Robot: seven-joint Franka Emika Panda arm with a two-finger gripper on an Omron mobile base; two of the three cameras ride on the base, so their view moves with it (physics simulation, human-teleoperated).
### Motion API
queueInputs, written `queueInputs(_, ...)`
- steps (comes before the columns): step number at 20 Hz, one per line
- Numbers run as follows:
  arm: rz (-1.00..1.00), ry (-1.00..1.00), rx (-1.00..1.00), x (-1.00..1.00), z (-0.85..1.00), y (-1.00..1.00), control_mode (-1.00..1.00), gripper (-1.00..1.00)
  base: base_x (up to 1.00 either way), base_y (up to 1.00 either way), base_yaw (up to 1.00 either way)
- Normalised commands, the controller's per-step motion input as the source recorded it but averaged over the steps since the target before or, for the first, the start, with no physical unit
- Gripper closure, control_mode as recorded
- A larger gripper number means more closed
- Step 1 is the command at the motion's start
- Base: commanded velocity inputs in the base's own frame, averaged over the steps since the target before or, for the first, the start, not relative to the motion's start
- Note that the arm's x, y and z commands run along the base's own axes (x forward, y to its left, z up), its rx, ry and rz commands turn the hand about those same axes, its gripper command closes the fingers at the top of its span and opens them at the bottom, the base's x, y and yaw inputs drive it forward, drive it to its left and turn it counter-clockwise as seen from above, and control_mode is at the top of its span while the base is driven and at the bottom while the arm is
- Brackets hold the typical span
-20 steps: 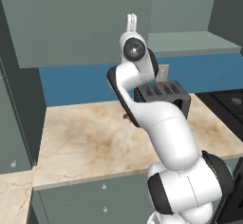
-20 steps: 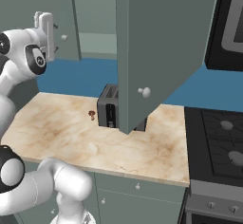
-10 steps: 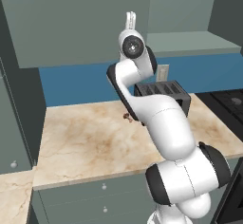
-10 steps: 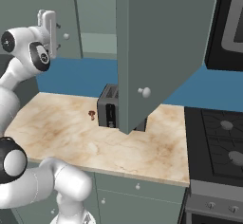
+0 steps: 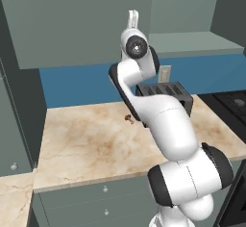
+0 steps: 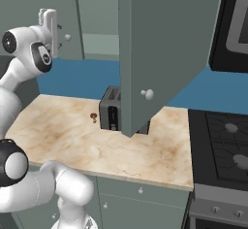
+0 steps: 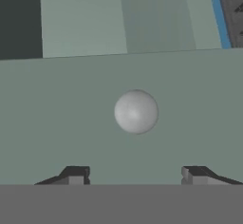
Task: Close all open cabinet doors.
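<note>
I read no brand, label or lettering on anything here. My gripper (image 7: 136, 175) has its fingertips (image 7: 76, 174) spread wide, nothing between them, and I cannot tell from the hand view whether they touch the panel ahead. Straight in front of the gripper, centred between the tips, sits a round silver knob (image 7: 136, 112) on a grey-green cabinet door (image 7: 71, 123). From the left base view the gripper (image 5: 132, 17) is raised high against the upper cabinets. In the right base view the gripper (image 6: 49, 31) points at the same cabinet door (image 6: 63, 24), and well off to the gripper's right a second, open cabinet door (image 6: 164, 48) swings out over the counter (image 6: 72, 136). Below and to the gripper's right stands the black toaster (image 6: 112, 110), with a small brown thing (image 6: 93, 117) just beside it.
</note>
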Motion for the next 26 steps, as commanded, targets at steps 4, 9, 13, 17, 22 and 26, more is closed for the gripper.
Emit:
queueInputs(4, 0.05, 0.00, 0.00, -0.29, -0.06, 0.05, -1.00, -1.00, 0.00, 0.00, 0.00)
queueInputs(9, 0.02, 0.00, -0.01, -0.39, 0.00, 0.10, -1.00, -1.00, 0.00, 0.00, 0.00)
queueInputs(13, 0.06, 0.00, 0.00, -0.46, 0.00, 0.05, -1.00, -1.00, 0.00, 0.00, 0.00)
queueInputs(17, 0.04, 0.03, 0.00, -0.56, 0.00, 0.04, -1.00, -1.00, 0.00, 0.00, 0.00)
queueInputs(22, -0.01, 0.13, -0.01, -0.53, 0.00, 0.09, -1.00, -1.00, 0.00, 0.00, 0.00)
queueInputs(26, -0.11, 0.05, 0.00, -0.47, 0.00, -0.01, -1.00, -1.00, 0.00, 0.00, 0.00)
